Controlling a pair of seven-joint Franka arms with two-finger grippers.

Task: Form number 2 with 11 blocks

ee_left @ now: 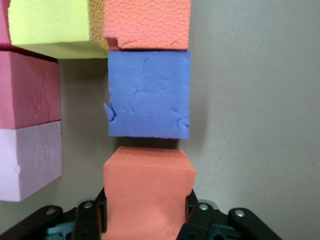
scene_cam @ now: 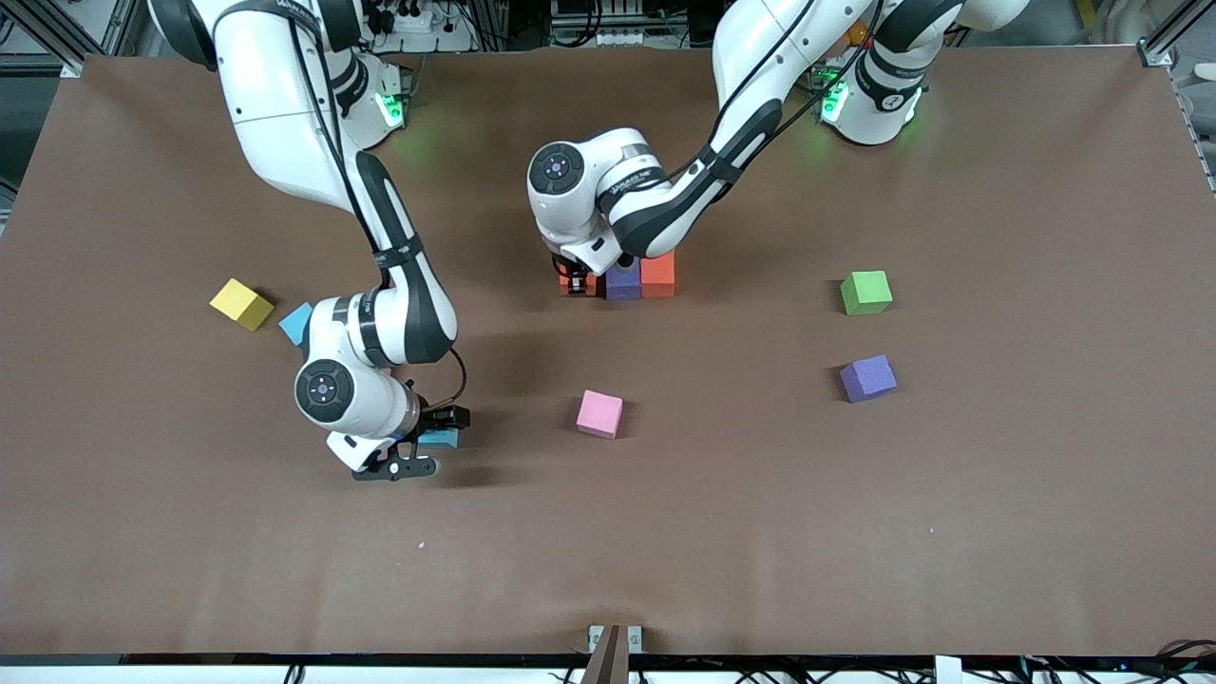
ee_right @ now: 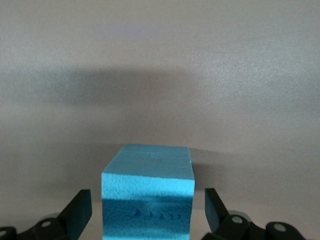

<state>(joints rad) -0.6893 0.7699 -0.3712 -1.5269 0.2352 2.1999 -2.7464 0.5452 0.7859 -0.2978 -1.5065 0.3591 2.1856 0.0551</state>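
My left gripper [scene_cam: 574, 277] [ee_left: 147, 216] is shut on an orange block [ee_left: 147, 192], just short of a purple block [ee_left: 149, 95] [scene_cam: 623, 280]. Another orange block [ee_left: 147, 22] [scene_cam: 657, 274] follows in the same row. Beside that row lie a yellow block [ee_left: 50, 25], a red block [ee_left: 30, 87] and a pink block [ee_left: 27, 162], all hidden under the arm in the front view. My right gripper [scene_cam: 426, 444] [ee_right: 147, 210] stands open around a light blue block [ee_right: 148, 197] [scene_cam: 440, 438], its fingers clear of the block's sides.
Loose on the table lie a yellow block [scene_cam: 241, 304], a blue block [scene_cam: 296, 323] partly hidden by the right arm, a pink block [scene_cam: 599, 413], a purple block [scene_cam: 867, 378] and a green cube [scene_cam: 865, 292].
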